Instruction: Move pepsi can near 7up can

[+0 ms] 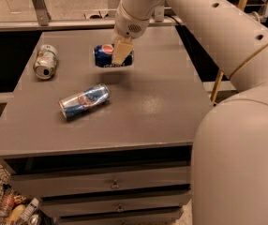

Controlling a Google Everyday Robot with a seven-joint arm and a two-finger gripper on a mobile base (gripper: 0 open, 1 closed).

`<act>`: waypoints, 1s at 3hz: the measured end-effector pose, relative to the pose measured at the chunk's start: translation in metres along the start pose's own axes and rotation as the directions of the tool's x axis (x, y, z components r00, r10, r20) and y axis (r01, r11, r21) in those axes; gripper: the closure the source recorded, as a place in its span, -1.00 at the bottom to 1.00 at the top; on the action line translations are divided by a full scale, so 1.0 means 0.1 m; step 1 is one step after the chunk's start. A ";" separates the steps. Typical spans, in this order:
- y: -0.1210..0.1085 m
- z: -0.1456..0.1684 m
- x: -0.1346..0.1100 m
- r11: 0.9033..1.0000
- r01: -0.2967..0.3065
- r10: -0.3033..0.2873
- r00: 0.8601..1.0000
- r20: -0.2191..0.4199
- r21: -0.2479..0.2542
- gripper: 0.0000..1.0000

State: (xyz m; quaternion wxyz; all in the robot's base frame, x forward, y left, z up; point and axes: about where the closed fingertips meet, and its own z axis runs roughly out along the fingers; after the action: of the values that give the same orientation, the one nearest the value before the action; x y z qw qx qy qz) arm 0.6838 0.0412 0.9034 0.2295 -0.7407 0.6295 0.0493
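The pepsi can (105,55) is dark blue with a round red-white-blue logo and lies on its side at the back middle of the grey table (148,107). My gripper (120,55) is shut on it, one beige finger (121,52) across its front, and holds it just above the tabletop. The 7up can (45,61), pale green and white with silver ends, lies on its side at the back left of the table, about a can's length to the left of the pepsi can.
A slimmer silver-and-blue can (84,101) lies on its side nearer the front left. My large white arm (227,55) fills the right side. Drawers (115,184) sit below the tabletop, and a wire basket of items (3,205) stands on the floor at lower left.
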 end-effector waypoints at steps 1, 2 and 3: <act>-0.13 0.04 -0.34 0.995 0.101 -0.100 0.994 -0.040 0.011 1.00; -0.25 0.18 -0.57 0.984 0.175 -0.176 0.983 -0.056 -0.020 1.00; -0.36 0.55 -0.72 0.965 0.239 -0.246 0.967 -0.062 -0.105 1.00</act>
State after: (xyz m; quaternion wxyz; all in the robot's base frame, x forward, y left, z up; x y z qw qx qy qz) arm 0.7155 0.1326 0.8906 0.1740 -0.8237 0.5391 0.0236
